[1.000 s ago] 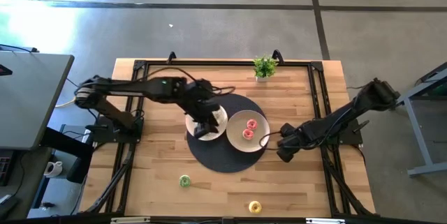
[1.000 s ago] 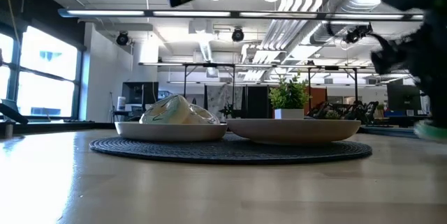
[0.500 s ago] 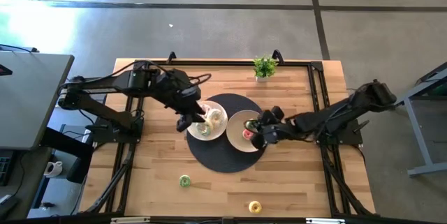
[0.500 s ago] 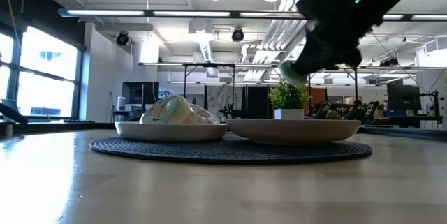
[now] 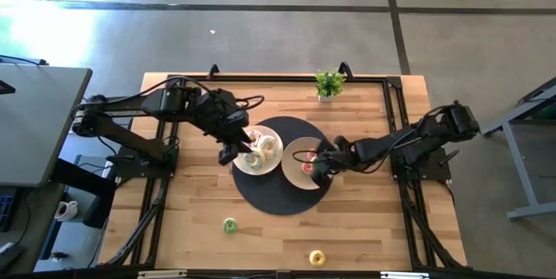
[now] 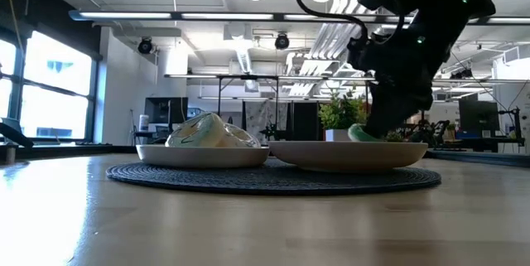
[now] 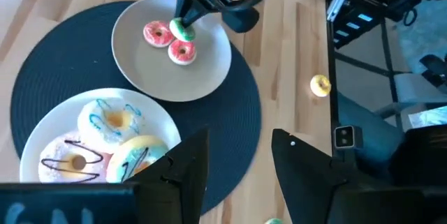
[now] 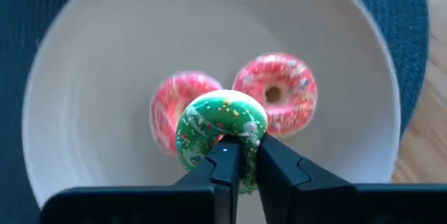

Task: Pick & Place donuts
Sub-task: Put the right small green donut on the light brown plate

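A green donut [image 8: 221,130] with tiny sprinkles was pinched by the right end effector [image 8: 241,155] over a grey plate [image 8: 105,56], where two pink donuts [image 8: 276,101] lay. The left end effector [image 7: 237,155] was spread apart.

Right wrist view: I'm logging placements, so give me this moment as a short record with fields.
right tool: shut on green donut, over the beige plate
on that plate: two pink donuts
left tool: open, above the white plate
loose on table: green donut, yellow donut
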Controlling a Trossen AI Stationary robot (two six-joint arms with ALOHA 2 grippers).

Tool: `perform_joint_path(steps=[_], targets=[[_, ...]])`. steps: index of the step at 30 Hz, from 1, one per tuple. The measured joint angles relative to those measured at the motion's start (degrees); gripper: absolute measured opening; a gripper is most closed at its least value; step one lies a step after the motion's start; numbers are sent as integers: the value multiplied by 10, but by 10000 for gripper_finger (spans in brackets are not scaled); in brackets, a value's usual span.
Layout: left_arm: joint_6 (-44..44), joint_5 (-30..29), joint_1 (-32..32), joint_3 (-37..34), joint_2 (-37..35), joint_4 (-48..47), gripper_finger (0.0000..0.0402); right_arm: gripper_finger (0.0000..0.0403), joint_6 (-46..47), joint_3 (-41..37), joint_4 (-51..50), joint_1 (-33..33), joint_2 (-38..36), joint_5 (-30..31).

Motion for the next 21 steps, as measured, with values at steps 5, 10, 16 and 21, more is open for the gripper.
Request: perform_joint_path(steps=[5, 10, 16, 21], targets=[[1, -24, 0, 0, 0, -14, 156, 56, -43, 0, -6, 5, 0, -35], [1, -33, 0, 0, 0, -22, 156, 89, -69, 0, -7, 4, 0, -74], [1, -35, 0, 0, 0, -22, 156, 137, -114, 0, -36, 4, -12, -79], [1, -37, 0, 0, 0, -19, 156, 174, -102, 0, -85, -2, -50, -52]])
